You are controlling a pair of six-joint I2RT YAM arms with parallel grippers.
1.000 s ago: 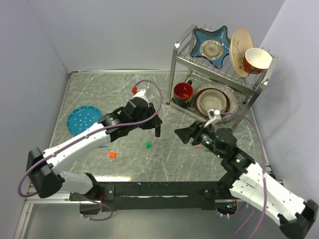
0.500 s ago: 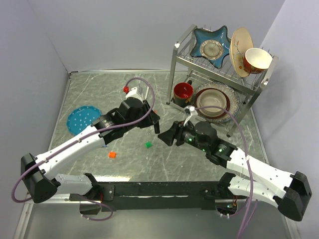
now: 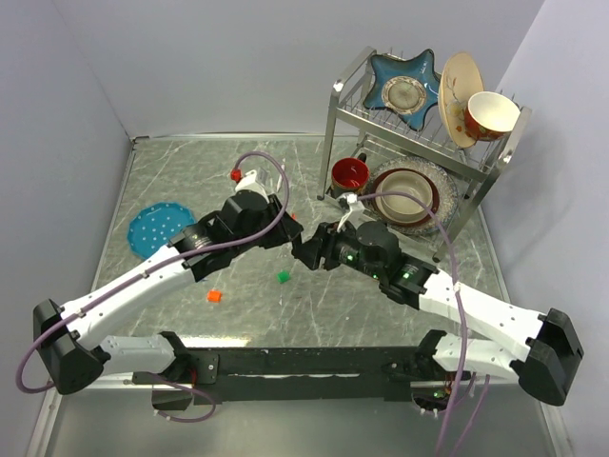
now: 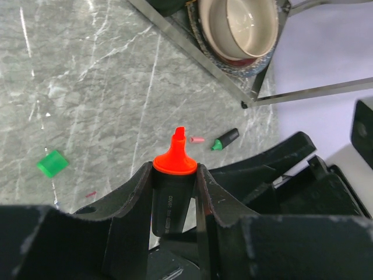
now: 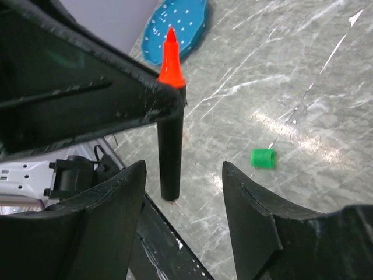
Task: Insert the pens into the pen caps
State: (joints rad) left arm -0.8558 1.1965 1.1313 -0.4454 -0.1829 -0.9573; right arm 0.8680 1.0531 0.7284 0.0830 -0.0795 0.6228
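The left gripper [image 4: 172,193] had its jaws pinched on the orange-tipped marker [image 4: 175,164], gripping the black barrel just under the orange collar. The bare tip stood clear beyond the fingers, which we judged was so that it would be free to enter a cap. In the right wrist view the rest of the barrel hung free below those fingers. The right gripper [image 5: 185,175] faced it with its jaws apart and holding nothing. The barrel's free end showed between them, though we could not tell whether either finger touched it. We read this as a mid-air hand-over or a two-arm steadying, with both grippers meeting above the middle of the table [image 3: 190,171]. The green cap [image 3: 283,277] lay on its side on the table just near of the grippers. The orange cap [image 3: 214,296], the one this marker needs, lay further to the near left, apart from both arms, so the capping was not yet done. The green-tipped marker [image 4: 226,139] lay uncapped on the table close to the foot of the dish rack [image 3: 335,95] at the far right. The blue dotted plate [image 3: 157,228] sat at the left, out of the work.
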